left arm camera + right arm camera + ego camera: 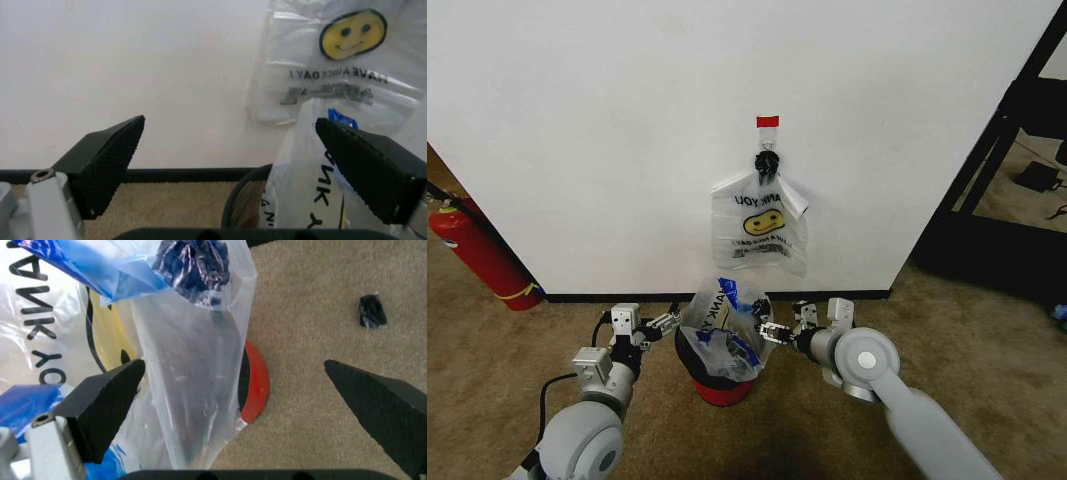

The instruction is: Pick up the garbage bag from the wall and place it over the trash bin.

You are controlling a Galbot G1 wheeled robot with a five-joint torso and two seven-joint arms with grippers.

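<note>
The garbage bag (722, 318), see-through white with blue patches and "THANK YOU" lettering, stands bunched up in the trash bin (690, 355), a black mesh bin with a red base, on the carpet at the foot of the wall (607, 130). My left gripper (667, 325) is open just left of the bin, its fingers (107, 160) apart with the garbage bag (313, 192) beside one pad. My right gripper (772, 330) is open at the bin's right side. In the right wrist view the garbage bag (187, 365) and the bin's red base (257, 385) lie between its spread fingers (107, 405).
A second smiley bag (760, 228) with a black knot and red tag hangs on the wall above the bin. A red fire extinguisher (482, 255) leans at the far left. A black frame (1007, 150) stands at the right. A small dark scrap (371, 311) lies on the carpet.
</note>
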